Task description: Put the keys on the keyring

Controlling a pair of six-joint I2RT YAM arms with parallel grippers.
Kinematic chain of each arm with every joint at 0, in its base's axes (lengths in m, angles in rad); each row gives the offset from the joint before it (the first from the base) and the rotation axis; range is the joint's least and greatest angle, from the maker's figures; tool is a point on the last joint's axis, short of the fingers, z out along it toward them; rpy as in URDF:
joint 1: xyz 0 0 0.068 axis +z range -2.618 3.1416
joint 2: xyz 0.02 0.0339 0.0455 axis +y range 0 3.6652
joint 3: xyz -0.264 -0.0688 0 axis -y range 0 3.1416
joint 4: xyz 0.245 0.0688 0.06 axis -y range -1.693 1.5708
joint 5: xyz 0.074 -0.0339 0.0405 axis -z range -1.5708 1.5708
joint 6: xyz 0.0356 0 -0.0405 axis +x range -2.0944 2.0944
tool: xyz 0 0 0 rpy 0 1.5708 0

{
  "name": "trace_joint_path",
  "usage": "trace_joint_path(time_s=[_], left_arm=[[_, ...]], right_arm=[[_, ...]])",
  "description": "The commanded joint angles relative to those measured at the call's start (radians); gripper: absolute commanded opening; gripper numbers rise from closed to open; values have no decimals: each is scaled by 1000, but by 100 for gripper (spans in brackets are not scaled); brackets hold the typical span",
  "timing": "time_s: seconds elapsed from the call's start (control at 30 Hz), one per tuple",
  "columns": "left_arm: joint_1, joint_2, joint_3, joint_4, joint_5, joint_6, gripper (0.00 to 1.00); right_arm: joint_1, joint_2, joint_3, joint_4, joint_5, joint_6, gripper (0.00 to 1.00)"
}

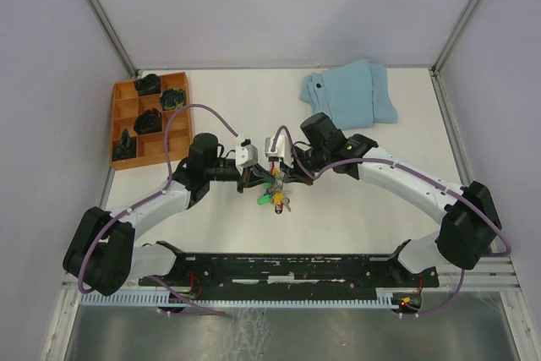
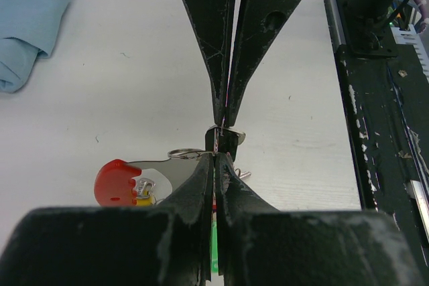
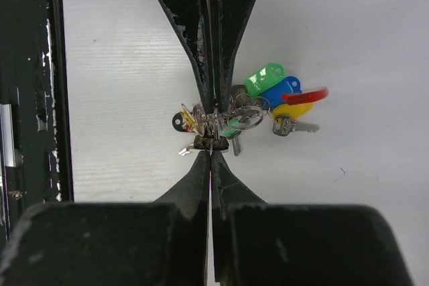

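Illumination is bright, even and diffuse from overhead. The white desk (image 1: 355, 209) shows no hard glare, and shadows beneath my arms are soft and short. The top view is sharp, with its lower edge dimmer. In both wrist views the near bodies of my left gripper (image 2: 215, 157) and right gripper (image 3: 210, 153) are dark and blurred. The keys (image 3: 271, 92) are in focus, with small glints on the metal.

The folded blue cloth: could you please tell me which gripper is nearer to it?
Right. The right gripper, shut at the keys, lies in front of the cloth and a little to its left; the left gripper meets it tip to tip from farther left.
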Motion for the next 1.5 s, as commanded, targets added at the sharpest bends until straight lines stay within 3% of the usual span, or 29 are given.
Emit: trace_joint_path(time_s=[0.0, 0.6, 1.47], left_arm=[[1, -6, 45, 18, 40, 35, 3], [1, -6, 46, 15, 24, 35, 3], [1, 2, 51, 9, 77, 44, 3]], right_arm=[[4, 0, 54, 24, -32, -11, 1], [4, 15, 68, -17, 11, -10, 1], [4, 39, 102, -16, -104, -60, 1]])
